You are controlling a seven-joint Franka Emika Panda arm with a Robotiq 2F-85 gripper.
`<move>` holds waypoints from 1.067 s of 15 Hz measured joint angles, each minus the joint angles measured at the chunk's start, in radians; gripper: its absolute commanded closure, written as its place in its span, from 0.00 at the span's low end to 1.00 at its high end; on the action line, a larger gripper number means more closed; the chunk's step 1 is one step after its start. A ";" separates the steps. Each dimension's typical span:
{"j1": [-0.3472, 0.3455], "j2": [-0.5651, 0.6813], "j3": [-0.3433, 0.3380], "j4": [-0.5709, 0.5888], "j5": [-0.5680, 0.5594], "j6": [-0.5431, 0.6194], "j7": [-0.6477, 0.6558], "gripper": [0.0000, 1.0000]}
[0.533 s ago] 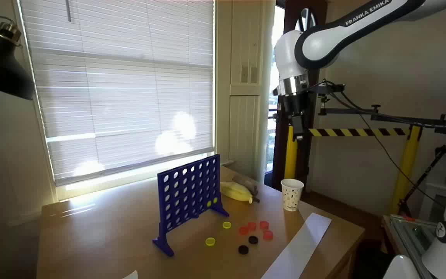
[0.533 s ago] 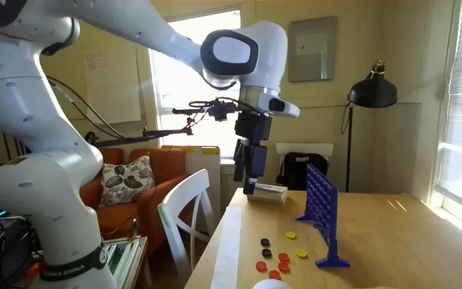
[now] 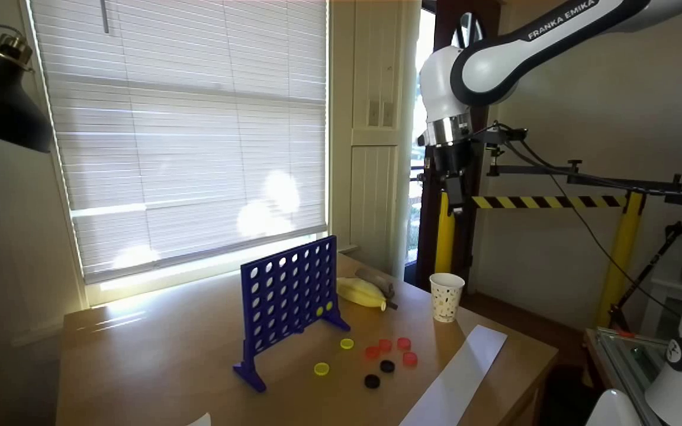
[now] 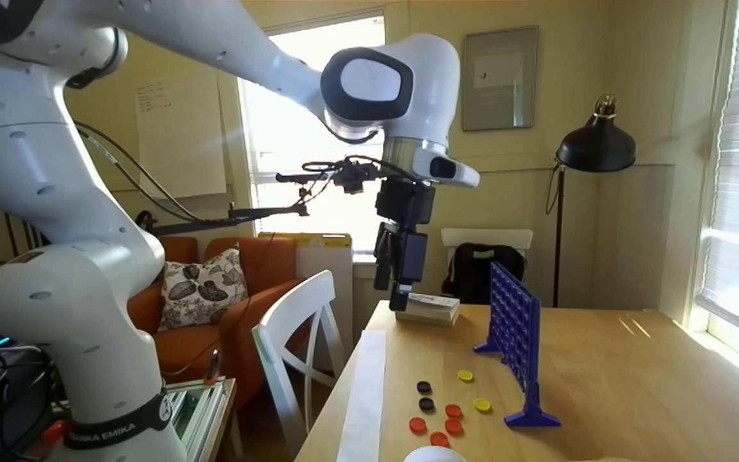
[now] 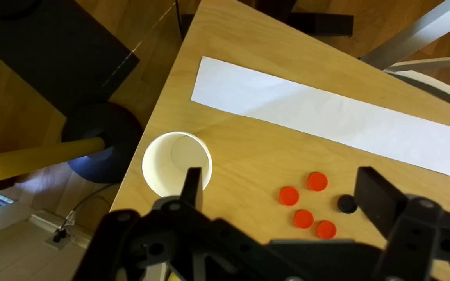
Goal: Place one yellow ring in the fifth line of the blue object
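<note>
The wooden table (image 4: 639, 378) lies lower than the gripper (image 5: 281, 183), and the blue grid (image 4: 517, 330) stands on it, off to one side of the gripper. The gripper is spread wide and holds nothing. Two little yellow rings (image 4: 465, 376) lie flat near the grid, well below the gripper.

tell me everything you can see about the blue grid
The blue grid looks like plastic: a flat, upright panel pierced by rows of round holes, with a splayed foot at each end. Two yellow tokens sit in neighbouring bottom-row holes toward the end by the banana-like thing; the others look empty. Its feet rest on the wooden table, and nothing else is seen touching it. The wrist view does not show it.
</note>
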 measured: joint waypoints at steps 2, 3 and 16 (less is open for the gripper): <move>0.004 0.017 0.009 0.016 -0.004 0.034 0.001 0.00; 0.012 0.038 0.020 0.035 -0.015 0.061 -0.001 0.00; 0.074 0.363 0.082 0.200 0.035 0.464 -0.174 0.00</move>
